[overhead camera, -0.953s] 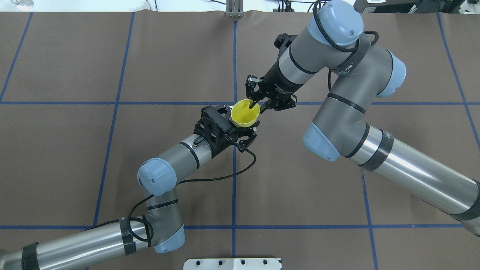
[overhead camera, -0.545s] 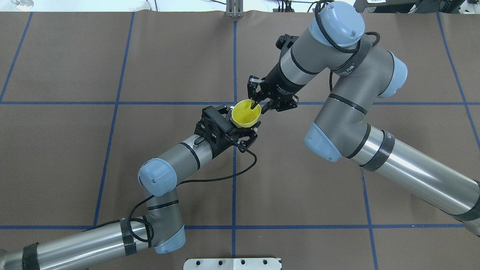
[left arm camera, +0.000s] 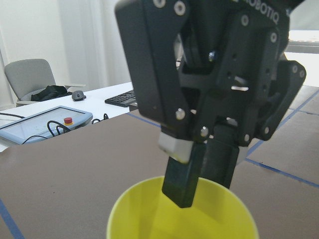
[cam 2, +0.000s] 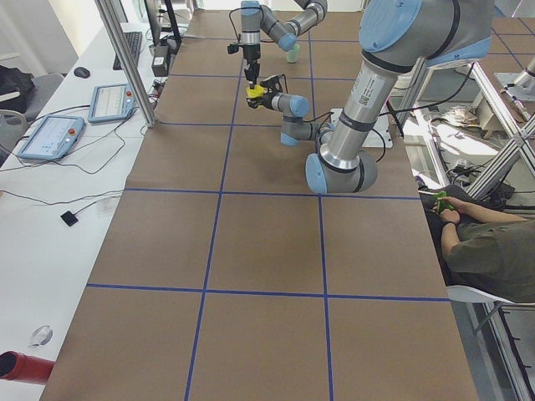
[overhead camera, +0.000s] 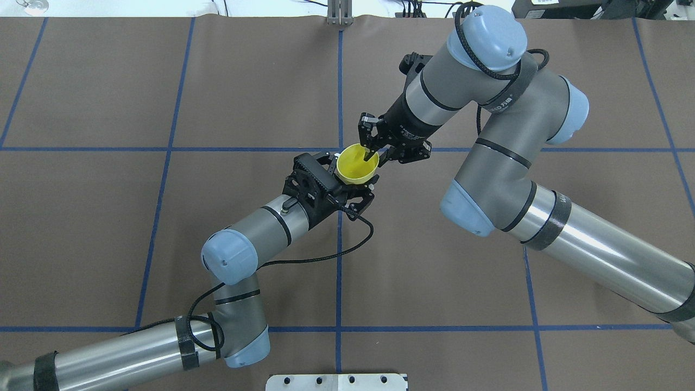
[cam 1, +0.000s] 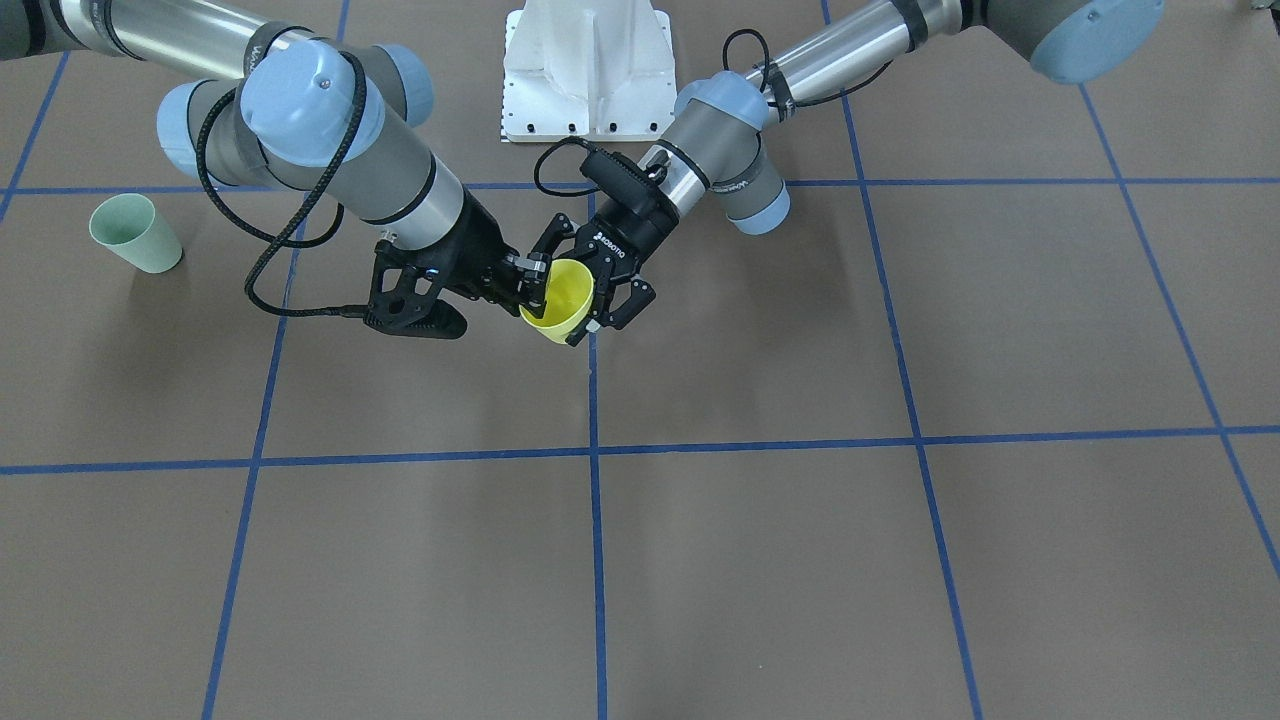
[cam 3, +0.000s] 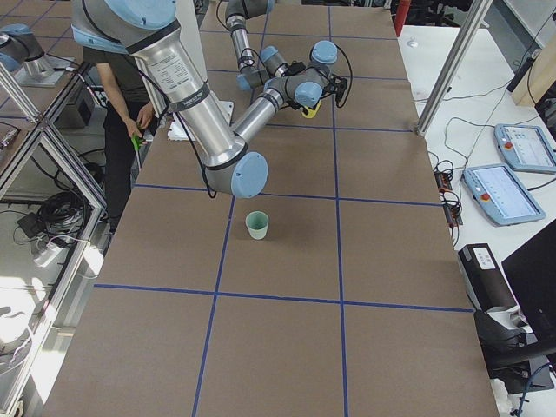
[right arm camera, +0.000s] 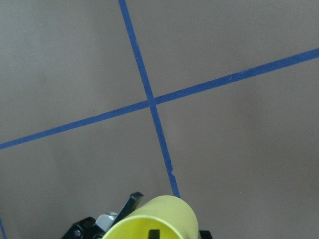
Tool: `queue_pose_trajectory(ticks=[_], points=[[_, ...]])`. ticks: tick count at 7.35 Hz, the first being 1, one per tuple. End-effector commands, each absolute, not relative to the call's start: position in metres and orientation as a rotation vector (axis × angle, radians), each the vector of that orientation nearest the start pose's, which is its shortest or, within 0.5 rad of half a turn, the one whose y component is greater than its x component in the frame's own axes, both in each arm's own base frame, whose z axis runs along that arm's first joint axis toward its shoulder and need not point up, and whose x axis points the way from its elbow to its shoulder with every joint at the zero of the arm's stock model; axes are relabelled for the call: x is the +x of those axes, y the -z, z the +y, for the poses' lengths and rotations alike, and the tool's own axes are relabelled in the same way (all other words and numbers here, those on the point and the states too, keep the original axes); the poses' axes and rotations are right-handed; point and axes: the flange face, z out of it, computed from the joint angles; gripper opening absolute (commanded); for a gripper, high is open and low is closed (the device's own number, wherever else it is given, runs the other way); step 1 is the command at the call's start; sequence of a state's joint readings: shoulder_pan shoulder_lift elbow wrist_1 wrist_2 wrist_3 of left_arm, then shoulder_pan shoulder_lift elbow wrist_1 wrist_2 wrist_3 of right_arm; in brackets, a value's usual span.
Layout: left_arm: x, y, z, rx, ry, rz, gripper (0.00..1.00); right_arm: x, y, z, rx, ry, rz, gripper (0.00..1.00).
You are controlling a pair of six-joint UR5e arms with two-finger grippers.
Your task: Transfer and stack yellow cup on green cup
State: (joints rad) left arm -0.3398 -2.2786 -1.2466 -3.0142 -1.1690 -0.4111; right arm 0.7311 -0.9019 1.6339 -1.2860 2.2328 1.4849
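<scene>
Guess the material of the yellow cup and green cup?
Probably moulded plastic, both. The yellow cup is smooth, evenly coloured, thin-rimmed, with a faint sheen inside. The green cup has the same tapered shape and looks duller; it is too small to be sure.

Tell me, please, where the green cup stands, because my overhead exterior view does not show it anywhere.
Observer: The green cup stands upright on the table, far out on the robot's right, apart from both arms.
Operator: Thanks. How does the left gripper hold the yellow cup?
Observer: The left gripper straddles the yellow cup below its rim, one finger on each side.
Operator: And the right gripper's second finger?
Observer: In the left wrist view, the right gripper has it just outside the rim, opposite the finger inside.
</scene>
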Motion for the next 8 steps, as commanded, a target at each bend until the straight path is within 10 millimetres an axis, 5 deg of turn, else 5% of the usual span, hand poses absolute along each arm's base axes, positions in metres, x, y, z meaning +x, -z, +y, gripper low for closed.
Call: queue_pose_trajectory(ticks=[1,2,5,8], points=[[0.606,-0.217,-0.395,1.429,-0.197,1.112,0.66,-0.452,-0.188,-0.503,-0.163,-0.234,-1.140,0.00],[0.607,-0.217,-0.393,1.426,-0.193,1.122,0.98,-0.452,-0.186,-0.503,-0.162,-0.233,-1.141,0.00],[0.607,-0.206,-0.392,1.436,-0.177,1.150,1.00,-0.442,-0.192,-0.499,-0.179,-0.228,-1.146,0.00],[0.603,-0.202,-0.391,1.442,-0.171,1.159,1.00,-0.398,-0.220,-0.512,-0.207,-0.264,-1.141,0.00]])
